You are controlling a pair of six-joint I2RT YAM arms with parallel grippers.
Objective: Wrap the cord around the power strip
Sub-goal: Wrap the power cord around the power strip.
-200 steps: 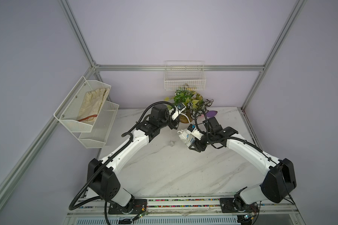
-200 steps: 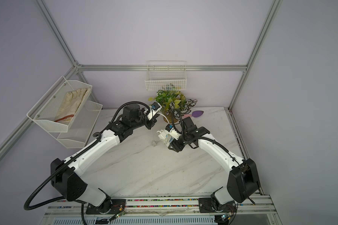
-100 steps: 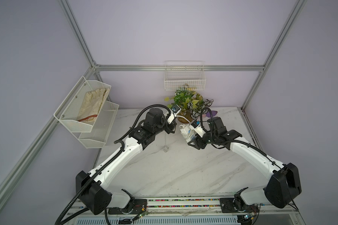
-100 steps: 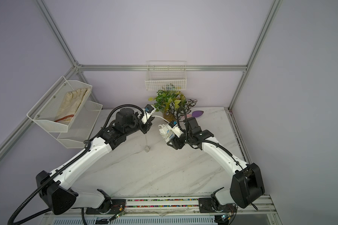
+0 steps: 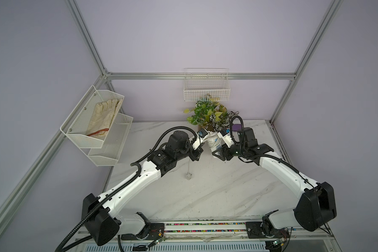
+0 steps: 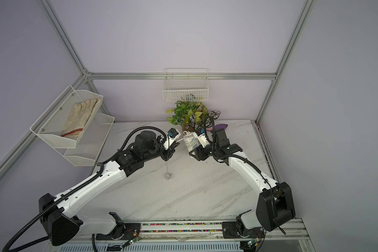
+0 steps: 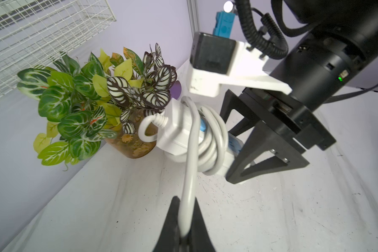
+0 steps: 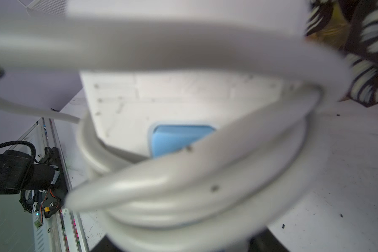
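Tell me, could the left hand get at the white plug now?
Probably not: the left hand is shut on the cord, and the plug hangs from that cord below it, out of its grasp.

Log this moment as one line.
left end effector: shut on cord | right end effector: shut on power strip | cord: partly wrapped, plug loose

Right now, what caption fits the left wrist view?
Left gripper pinches the cord while the right gripper holds the half-wrapped power strip beside a plant.
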